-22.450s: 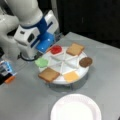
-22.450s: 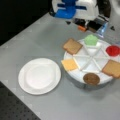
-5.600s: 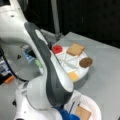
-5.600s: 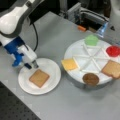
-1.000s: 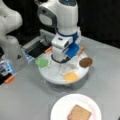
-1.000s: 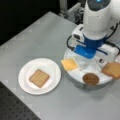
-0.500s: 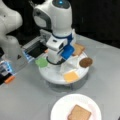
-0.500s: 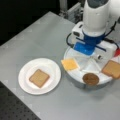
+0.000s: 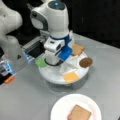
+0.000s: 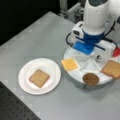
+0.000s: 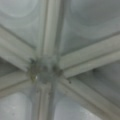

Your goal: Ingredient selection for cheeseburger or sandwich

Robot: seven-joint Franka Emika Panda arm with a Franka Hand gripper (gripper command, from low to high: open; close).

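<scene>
One bread slice (image 10: 39,78) is laid on the plate (image 10: 53,68); the gripper (image 9: 53,62) is lowered over the tray (image 10: 75,75), jaws' state unclear, selecting another ingredient.

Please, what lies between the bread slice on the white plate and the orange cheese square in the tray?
Only the plate's bare rim and a strip of grey table lie between the bread slice and cheese, as shown in a front view.

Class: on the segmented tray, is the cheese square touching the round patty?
Apart. In a front view, the cheese square and the patty lie in separate compartments of the tray, with white tray surface between them.
</scene>
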